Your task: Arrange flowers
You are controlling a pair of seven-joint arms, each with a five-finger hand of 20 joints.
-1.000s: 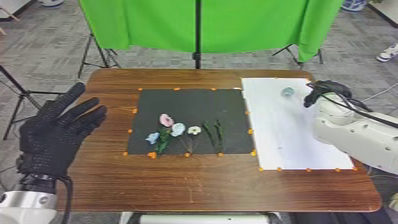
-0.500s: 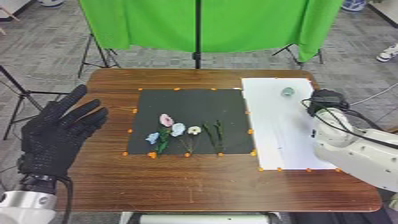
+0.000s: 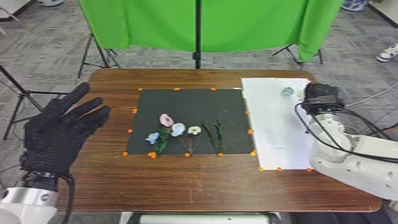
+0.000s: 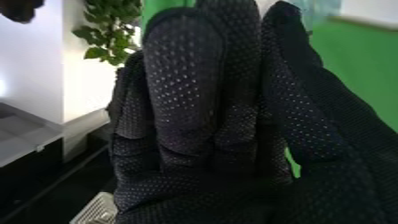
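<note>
Bkgd: grey floor (image 3: 49, 50), green cloth (image 3: 160, 30) hung behind the brown table (image 3: 209, 185). L to R from there: L hand (image 3: 67, 127) is over the table's L edge, fingers spread & relaxed, nothing in it. Black mat (image 3: 173, 102) next, w/ the stems all lying at its near part: blue flower (image 3: 153, 137) leftmost, then pink flower (image 3: 166, 120), pale blue flower (image 3: 179, 129), white flower (image 3: 195, 130), & two green sprigs (image 3: 213, 135) side by side on the R. White sheet (image 3: 289, 135) is R of the mat; a small see-through vase (prob.) (image 3: 288, 91) is on its far part. R hand (image 3: 322, 93) is just R of the vase, fingers more or less straight & close together, thumb near them, no grasp that I can make out.

Step in hand, my read: get hold of the vase, or set its spot, before any flower goes in; arranging n/a so far. To do it well: come in low from the R, thumb one side & fingers the other, level w/ the body, not the rim. Squeeze softly & evenly, as glass or clear plastic may slip on the glove. Keep it upright, slide rather than lift if poss., & let go straight back so cuff & cables don't tip it.
</note>
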